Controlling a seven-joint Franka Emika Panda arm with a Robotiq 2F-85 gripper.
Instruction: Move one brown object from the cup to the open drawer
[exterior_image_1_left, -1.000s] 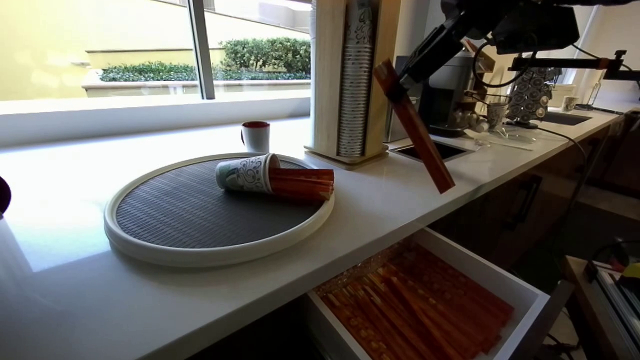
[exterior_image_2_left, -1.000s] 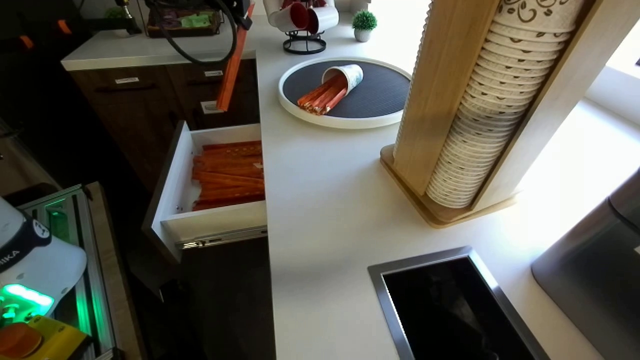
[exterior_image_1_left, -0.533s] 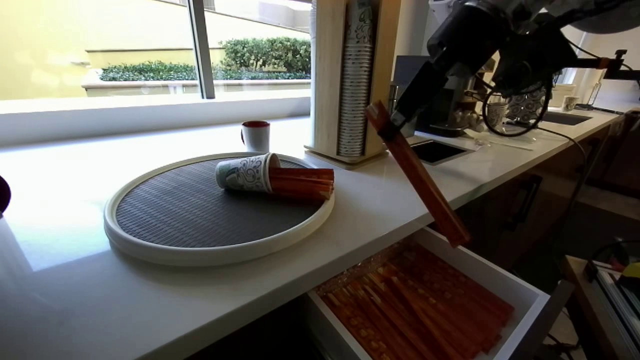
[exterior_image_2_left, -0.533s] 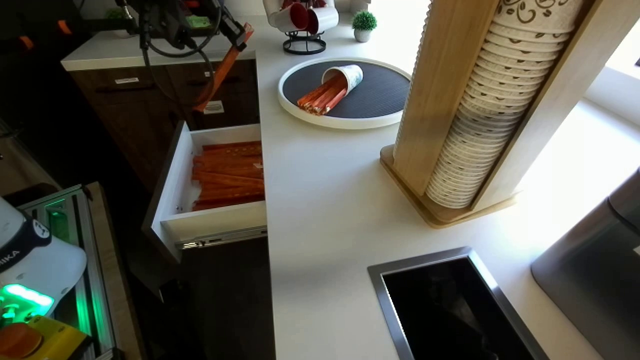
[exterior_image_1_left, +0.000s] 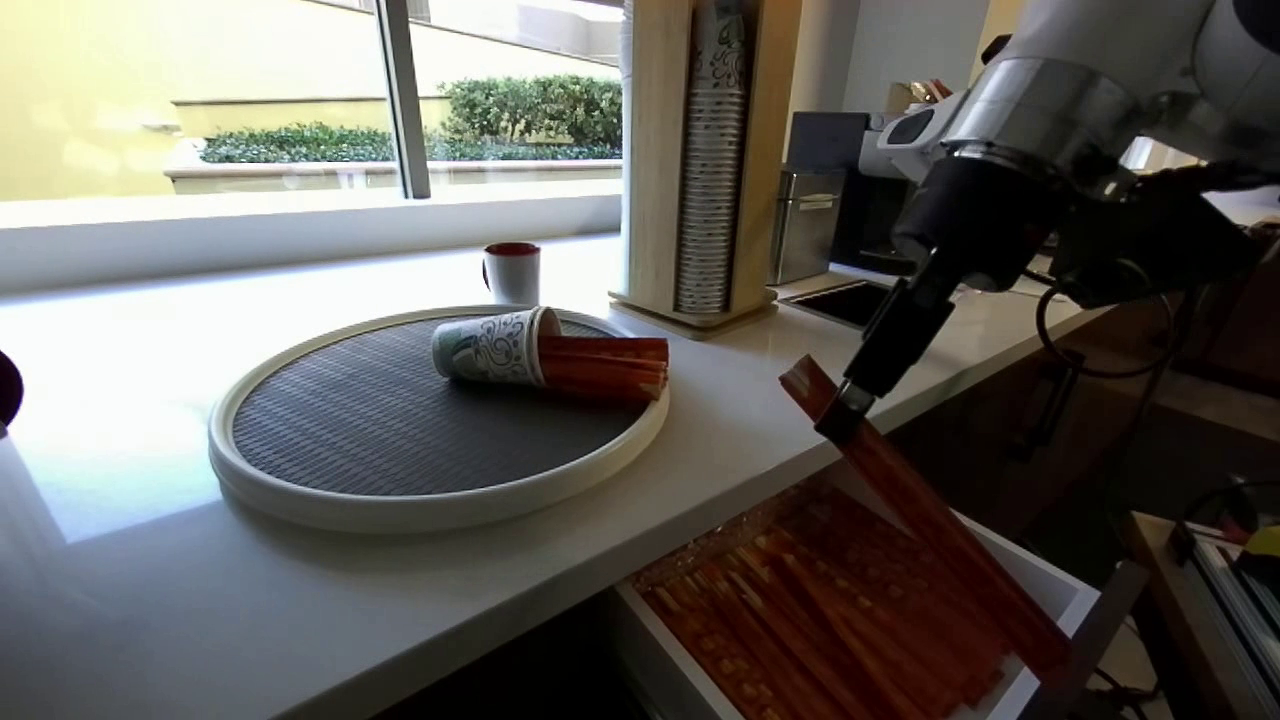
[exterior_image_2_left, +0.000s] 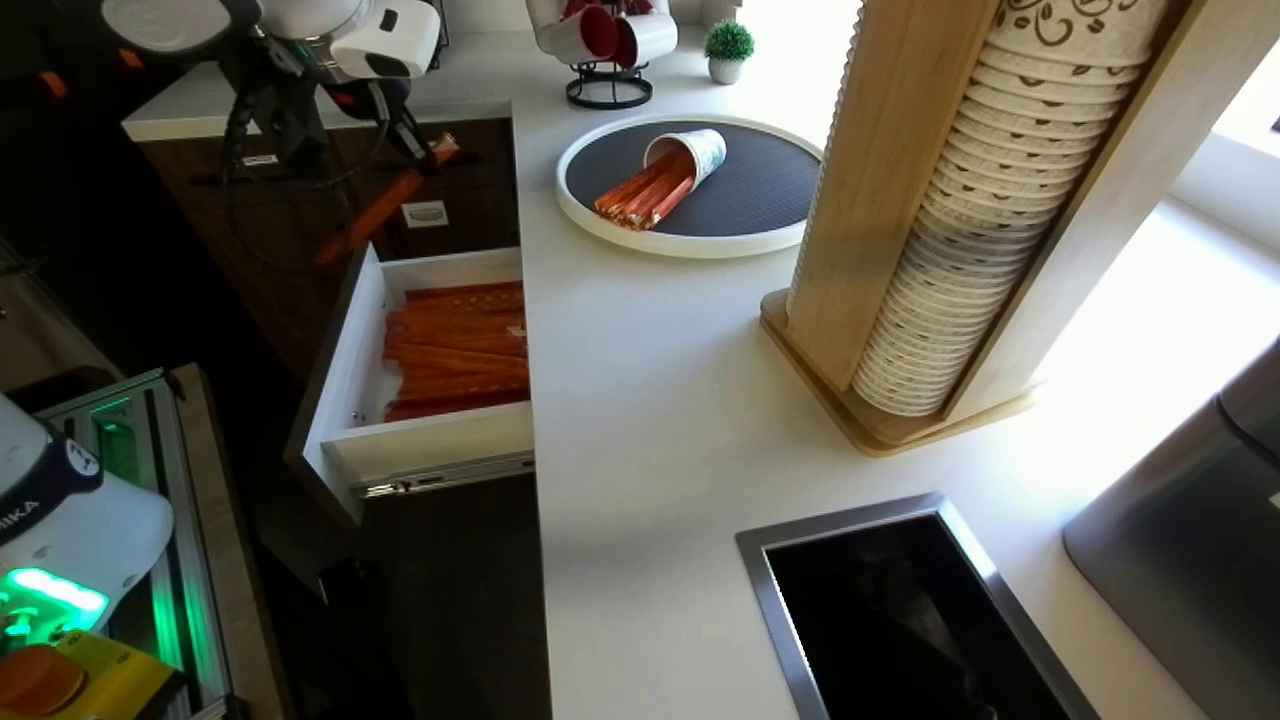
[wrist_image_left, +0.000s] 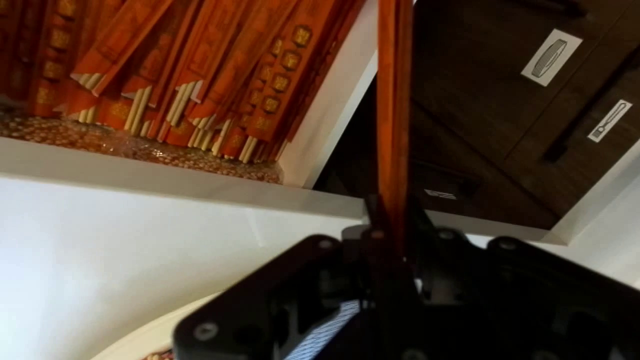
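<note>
Brown stick (exterior_image_1_left: 942, 530) slants from end effector (exterior_image_1_left: 841, 418); pinched near upper end.

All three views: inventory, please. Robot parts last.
Tray: 1, grey with white rim, on counter
Cup: 1, patterned white, lying on tray
Cup sticks: several, reddish, jutting from cup
Drawer: 1, white, open below counter
Drawer sticks: many, reddish, in drawer
Held stick: 1, reddish, in gripper
Lone mug: 1, white and red, on counter
Wooden dispenser: 1, tan, on counter
Paper cups: many, pale patterned, stacked in dispenser
Potted plant: 1, green, on counter
Far mugs: at least 2, white and red, beside plant
Inset: 1, dark, in counter
Gripper: 1, black, closed on held stick
Arm: 1, white, above gripper
</note>
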